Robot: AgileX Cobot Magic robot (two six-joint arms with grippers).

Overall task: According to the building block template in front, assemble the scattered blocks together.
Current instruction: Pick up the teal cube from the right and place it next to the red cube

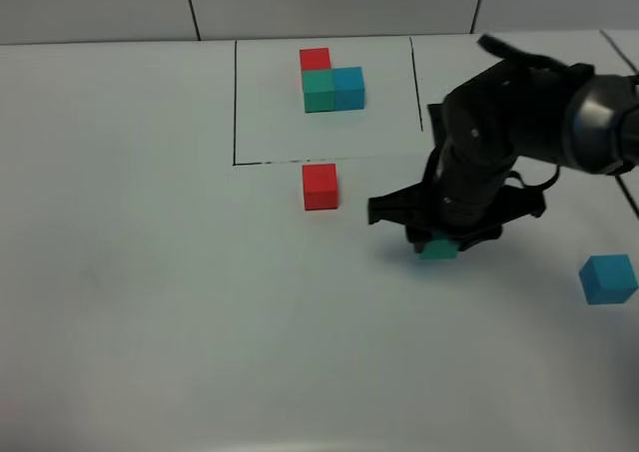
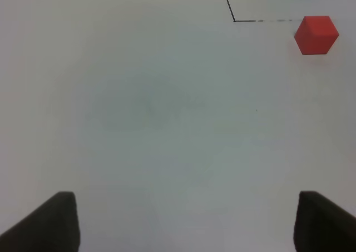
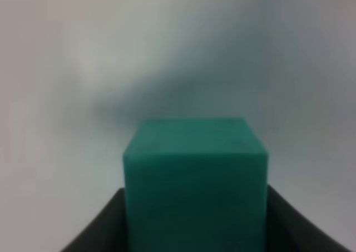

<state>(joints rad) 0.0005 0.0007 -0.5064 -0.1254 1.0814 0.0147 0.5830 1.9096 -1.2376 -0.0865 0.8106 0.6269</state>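
The template (image 1: 329,85) is an L of red, teal-green and blue cubes inside a black drawn rectangle at the back. A loose red cube (image 1: 320,187) sits just in front of the rectangle; it also shows in the left wrist view (image 2: 316,35). My right gripper (image 1: 439,242) is shut on the loose teal-green cube (image 1: 438,249), right of the red cube; the right wrist view shows that cube (image 3: 196,179) between the fingers. A loose blue cube (image 1: 608,278) lies at the far right. My left gripper (image 2: 183,224) is open and empty over bare table, out of the high view.
The white table (image 1: 150,272) has a seam and wall panels along its back edge. The right arm's dark body (image 1: 519,123) hangs over the table right of the rectangle. The rectangle's corner line (image 2: 233,19) shows in the left wrist view.
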